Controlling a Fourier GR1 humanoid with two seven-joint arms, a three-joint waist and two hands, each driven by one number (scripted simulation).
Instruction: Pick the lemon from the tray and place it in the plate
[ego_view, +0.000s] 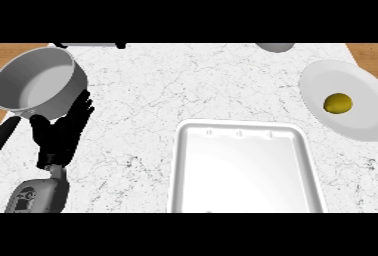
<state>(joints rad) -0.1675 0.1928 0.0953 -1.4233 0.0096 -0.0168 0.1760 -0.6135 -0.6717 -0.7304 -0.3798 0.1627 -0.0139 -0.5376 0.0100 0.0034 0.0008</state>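
The lemon (338, 103) is small, round and dull yellow, darker along its lower side. It lies on the white plate (323, 80) at the right edge of the marbled desk (148, 90). The white tray (181, 165) sits near the plate, to its lower left. The left hand (63, 132) rests released, fingers straight, beside a grey pot (37, 80).

You had a yellow lemon (338, 103) and a white plate (325, 77) at the frame's right, a white tray (244, 170) lower centre, a white counter (184, 80) veined dark grey, a grey pot (37, 82) upper left, and a black left hand (63, 132).
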